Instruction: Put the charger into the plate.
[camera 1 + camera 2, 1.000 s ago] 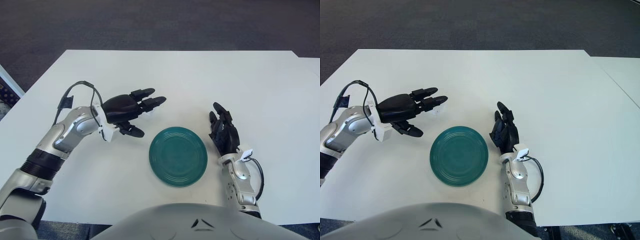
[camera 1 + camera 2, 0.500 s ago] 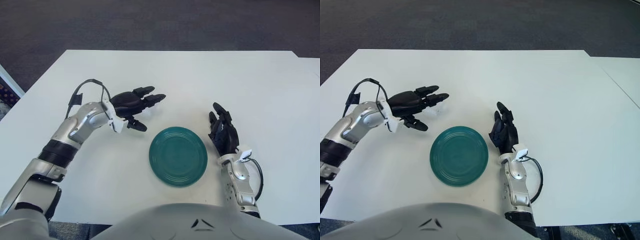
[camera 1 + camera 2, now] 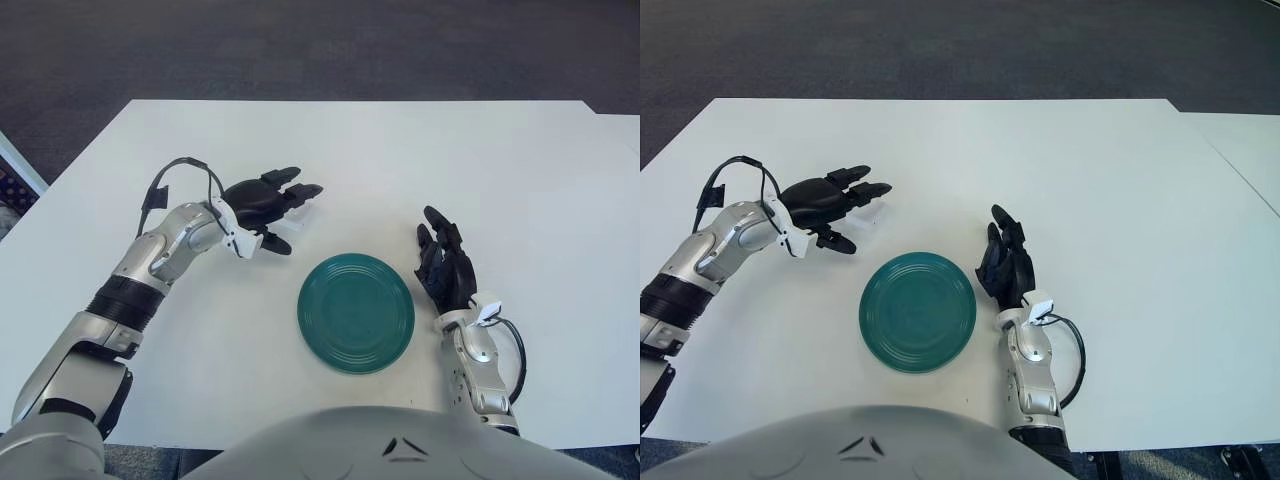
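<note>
Left hand (image 3: 262, 203): reaches out over the white table (image 3: 420, 160), palm down, black fingers spread and holding nothing, placed so the fingertips come over the charger for a grasp from above.
Charger (image 3: 868, 211): a small white block (only a sliver shows past the fingers), lying on the table under the left hand, between its fingers and thumb, and up-left of the plate; it is not yet in the plate, and whether the fingers touch it I cannot tell.
Plate (image 3: 356, 312): round, dark green, glossy, with faint rings and a shallow rim; it sits bare in front of the robot, between the two hands, an easy target for a short carry.
Right hand (image 3: 446, 268): idle just right of the plate, fingers relaxed and pointing away, holding nothing.
Table: flat, matte, smooth.
</note>
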`<state>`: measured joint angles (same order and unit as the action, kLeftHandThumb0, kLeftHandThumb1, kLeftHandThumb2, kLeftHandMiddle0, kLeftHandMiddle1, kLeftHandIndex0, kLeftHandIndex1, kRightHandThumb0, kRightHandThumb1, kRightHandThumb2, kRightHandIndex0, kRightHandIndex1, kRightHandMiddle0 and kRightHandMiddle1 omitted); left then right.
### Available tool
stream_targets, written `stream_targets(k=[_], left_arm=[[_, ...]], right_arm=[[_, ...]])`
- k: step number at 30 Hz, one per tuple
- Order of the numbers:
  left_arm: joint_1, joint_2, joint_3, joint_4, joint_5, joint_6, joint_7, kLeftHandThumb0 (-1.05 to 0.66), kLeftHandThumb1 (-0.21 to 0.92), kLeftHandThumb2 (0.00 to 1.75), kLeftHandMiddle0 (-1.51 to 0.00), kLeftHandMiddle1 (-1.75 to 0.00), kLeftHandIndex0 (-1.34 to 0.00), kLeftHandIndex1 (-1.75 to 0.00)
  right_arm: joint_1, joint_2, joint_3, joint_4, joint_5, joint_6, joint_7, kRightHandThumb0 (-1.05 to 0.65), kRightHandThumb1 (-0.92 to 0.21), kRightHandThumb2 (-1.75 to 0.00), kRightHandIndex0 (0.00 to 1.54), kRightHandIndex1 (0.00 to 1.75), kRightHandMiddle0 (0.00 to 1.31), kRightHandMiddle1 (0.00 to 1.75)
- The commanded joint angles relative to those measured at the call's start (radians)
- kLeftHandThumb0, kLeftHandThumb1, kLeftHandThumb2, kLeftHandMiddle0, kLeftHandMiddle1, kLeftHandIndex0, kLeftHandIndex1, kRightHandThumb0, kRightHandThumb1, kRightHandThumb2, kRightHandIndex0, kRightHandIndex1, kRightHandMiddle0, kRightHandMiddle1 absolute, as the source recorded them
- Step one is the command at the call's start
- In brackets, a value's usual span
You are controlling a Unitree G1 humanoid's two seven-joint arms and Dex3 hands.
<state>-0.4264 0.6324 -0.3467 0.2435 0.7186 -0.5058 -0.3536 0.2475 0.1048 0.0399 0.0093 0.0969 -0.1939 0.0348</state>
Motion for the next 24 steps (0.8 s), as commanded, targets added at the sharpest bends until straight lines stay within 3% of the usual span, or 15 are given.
stream_targets(k=[1,12,21,24], left_arm=[[-0.026,0.003,-0.013,0.031,0.022,-0.011,0.03,-1.03,0.92,0.36,0.0,0.0,0.0,-0.39],[-0.057,0.001,-0.03,0.103,0.027,-0.04,0.06,-1.05,0.92,0.34,0.0,0.0,0.0,-0.39],[-0.034,0.004,-0.029,0.087,0.033,-0.036,0.071,-1.02,0.92,0.31,0.0,0.0,0.0,-0.51],[-0.05,-0.021,-0.056,0.127,0.066,-0.032,0.1,-1.01,0.92,0.31,0.0,0.0,0.0,-0.56]], right_arm=[[0.037,0.005,0.007,0.039,-0.015,0.041,-0.014,-0.86,-0.92,-0.86,0.11,0.0,0.0,0.5],[0.042,0.002,0.017,0.04,-0.047,0.037,-0.036,-0.87,-0.92,-0.87,0.11,0.0,0.0,0.53],[0.062,0.005,0.021,0.031,-0.032,0.021,-0.028,-0.87,-0.92,-0.86,0.11,0.0,0.0,0.53],[0.073,0.012,0.017,0.029,-0.005,0.008,-0.018,-0.86,-0.92,-0.85,0.12,0.01,0.0,0.56]])
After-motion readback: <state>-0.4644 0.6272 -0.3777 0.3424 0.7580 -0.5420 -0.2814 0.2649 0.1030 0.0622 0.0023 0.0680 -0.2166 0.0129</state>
